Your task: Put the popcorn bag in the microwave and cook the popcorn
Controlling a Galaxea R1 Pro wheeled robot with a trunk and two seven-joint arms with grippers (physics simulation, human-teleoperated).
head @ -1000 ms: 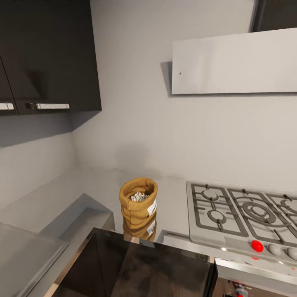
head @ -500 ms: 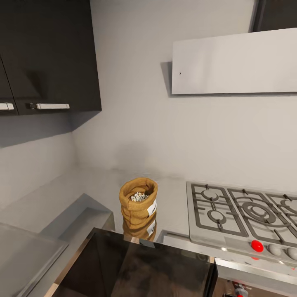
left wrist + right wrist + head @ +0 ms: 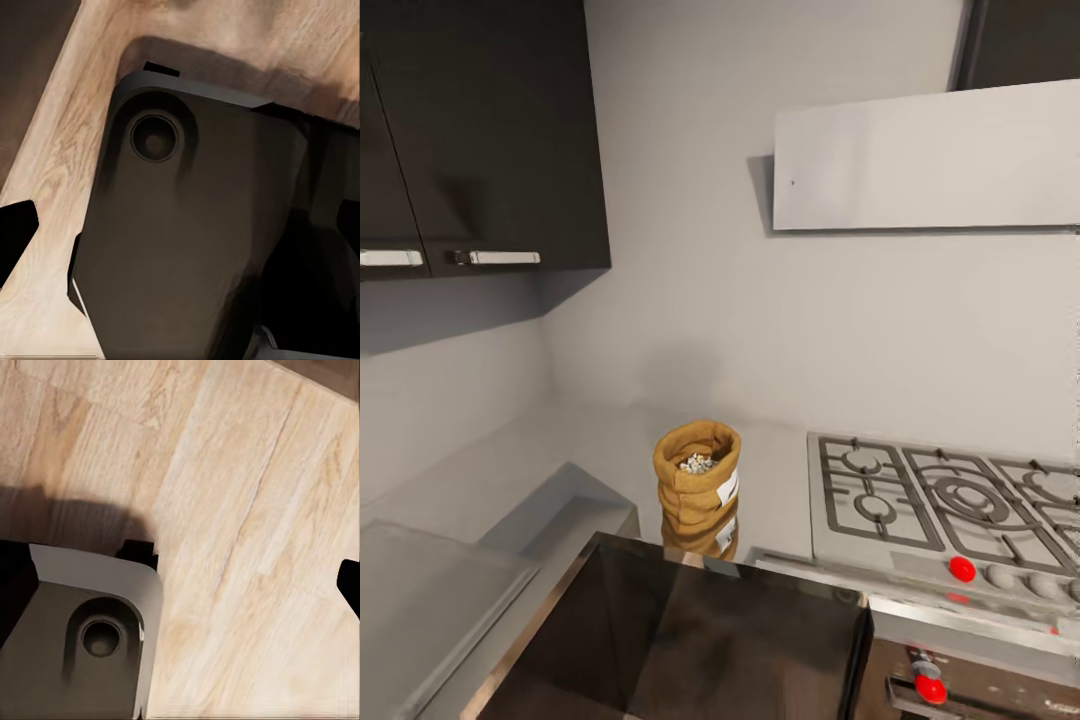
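— So, where is the popcorn bag [image 3: 697, 481] placed right now?

— It is seen upright on the countertop [image 3: 600, 440], near the corner of the L, just beside the gas hob [image 3: 935, 505] and close to the slab's front edge. Pale popcorn [image 3: 698, 463] is visible in its open mouth, and a white label is turned toward the hob.

— And above it?

— Dark wall cabinets [image 3: 490, 140] are hung at the left, a pale range hood [image 3: 925, 160] over the hob.

— Are the grippers shown?

— Hardly. Wooden floor [image 3: 247, 510] and a dark robot base part [image 3: 195, 240] are shown in both wrist views; dark slivers at the edges are perhaps fingertips, so whether either gripper is spread or closed cannot be told.
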